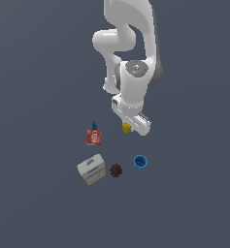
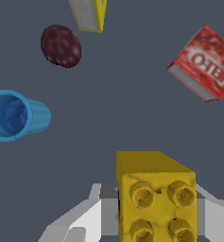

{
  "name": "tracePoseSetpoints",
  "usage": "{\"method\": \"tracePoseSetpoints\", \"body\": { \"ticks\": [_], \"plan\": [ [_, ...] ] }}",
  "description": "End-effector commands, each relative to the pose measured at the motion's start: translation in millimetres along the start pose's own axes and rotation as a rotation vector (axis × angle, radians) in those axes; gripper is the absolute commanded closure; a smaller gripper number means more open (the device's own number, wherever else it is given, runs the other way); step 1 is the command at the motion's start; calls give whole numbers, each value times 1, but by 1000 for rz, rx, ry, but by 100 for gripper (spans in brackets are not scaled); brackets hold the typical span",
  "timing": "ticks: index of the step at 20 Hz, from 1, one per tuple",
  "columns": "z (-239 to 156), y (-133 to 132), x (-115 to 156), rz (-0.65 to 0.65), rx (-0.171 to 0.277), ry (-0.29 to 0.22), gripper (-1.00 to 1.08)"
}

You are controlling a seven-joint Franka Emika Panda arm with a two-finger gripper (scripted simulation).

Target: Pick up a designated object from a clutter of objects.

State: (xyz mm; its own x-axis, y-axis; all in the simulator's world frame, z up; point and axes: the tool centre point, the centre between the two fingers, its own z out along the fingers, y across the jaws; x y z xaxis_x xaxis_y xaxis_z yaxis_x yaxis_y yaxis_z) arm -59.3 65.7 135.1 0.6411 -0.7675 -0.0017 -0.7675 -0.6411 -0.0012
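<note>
White Panda arm (image 1: 128,43) reaching down from the top of the exterior view, gripper (image 1: 131,127) well above the dark grey desk (image 1: 34,97) and closed on the yellow block (image 1: 126,128), a tiny studded brick. In the wrist view, block (image 2: 153,196) seated between the two pale fingers (image 2: 87,217), one on each side and touching it, round studs facing the camera. Lifted clear of the desk. Rest of the clutter spread nearby, apart from the block. Red packet (image 1: 93,137) with a separate blue object beside it, toward the exterior view's left, near the block but not touching; white lettering on its red face in the wrist view (image 2: 205,64). White box (image 1: 91,169) lower on the left, tilted, with a yellow edge. Dark red bumpy ball (image 1: 116,170) just beside the box, on its right. Blue cup (image 1: 140,162) further right, standing upright, open mouth showing. All separate from one another.
</note>
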Motion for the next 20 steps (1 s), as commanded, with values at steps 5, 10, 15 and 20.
{"method": "tracePoseSetpoints", "body": {
  "ticks": [5,10,15,20],
  "plan": [
    [-59,14,49,-1,2,-2,108],
    [-105,25,87,-1,2,-2,108],
    [-150,35,126,0,1,-1,108],
    [-190,43,161,1,0,0,108]
  ]
}}
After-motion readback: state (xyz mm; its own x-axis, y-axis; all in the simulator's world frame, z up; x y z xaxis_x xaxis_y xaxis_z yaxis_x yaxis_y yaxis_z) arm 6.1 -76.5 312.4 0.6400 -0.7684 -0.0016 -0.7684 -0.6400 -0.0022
